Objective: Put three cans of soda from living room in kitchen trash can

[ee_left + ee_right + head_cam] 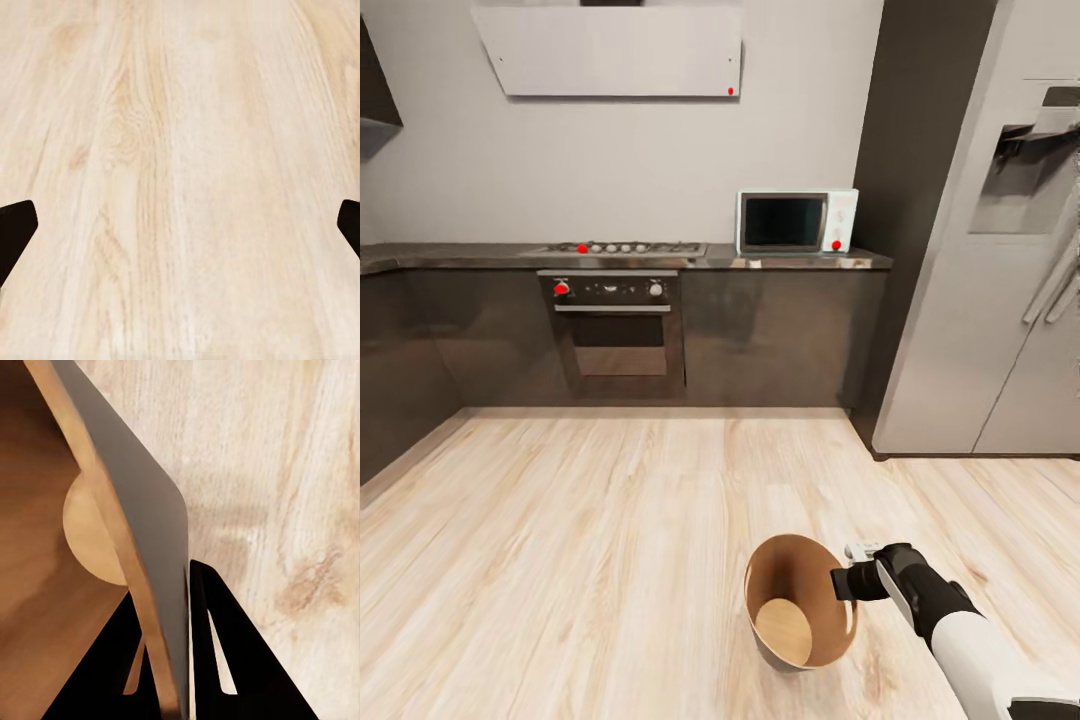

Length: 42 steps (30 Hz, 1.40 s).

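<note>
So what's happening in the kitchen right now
The robot's right gripper is clamped on the rim of the tash can, one finger inside the wall and one outside. The bin sits tilted over the wood floor in front of the oven, and no cans show inside it. The left gripper is open over bare floor.

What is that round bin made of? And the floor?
The trash can looks like thin bent wood or plywood: brown grained inside, matte grey outside. The floor looks like pale wood planks with streaky grain. The right gripper pinches the bin's rim.
</note>
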Tool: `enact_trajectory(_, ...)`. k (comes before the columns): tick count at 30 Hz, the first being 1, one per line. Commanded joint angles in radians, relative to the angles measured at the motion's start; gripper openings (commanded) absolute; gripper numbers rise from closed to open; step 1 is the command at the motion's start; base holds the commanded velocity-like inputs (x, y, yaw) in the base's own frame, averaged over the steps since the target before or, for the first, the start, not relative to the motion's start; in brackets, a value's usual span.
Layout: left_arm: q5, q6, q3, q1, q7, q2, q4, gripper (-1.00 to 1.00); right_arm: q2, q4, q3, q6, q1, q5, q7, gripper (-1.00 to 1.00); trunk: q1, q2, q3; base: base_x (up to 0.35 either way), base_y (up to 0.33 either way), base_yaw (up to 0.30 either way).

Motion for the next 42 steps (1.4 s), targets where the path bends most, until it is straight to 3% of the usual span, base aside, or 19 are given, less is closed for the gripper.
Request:
enact_trajectory(1, 0.000, 0.001, 0.001, 0.000, 0.000, 0.000, 0.000, 1.00, 0.003, -0.001, -0.003, 0.004, 0.000, -0.018, 0.006, -1.00, 0.000, 0.000, 0.004, 0.000, 0.000, 0.000)
enact_trajectory(7, -0.001, 0.005, 0.006, 0.000, 0.001, 0.000, 0.001, 1.00, 0.008, -0.001, -0.002, 0.007, 0.000, -0.019, 0.006, -1.00, -0.003, 0.002, 0.027, 0.000, 0.000, 0.000)
enact_trajectory(42, -0.002, 0.005, -0.003, 0.000, 0.001, 0.000, 0.002, 1.00, 0.036, -0.001, 0.002, 0.023, 0.001, -0.017, 0.006, -1.00, -0.137, 0.247, 0.137, 0.000, 0.000, 0.000)
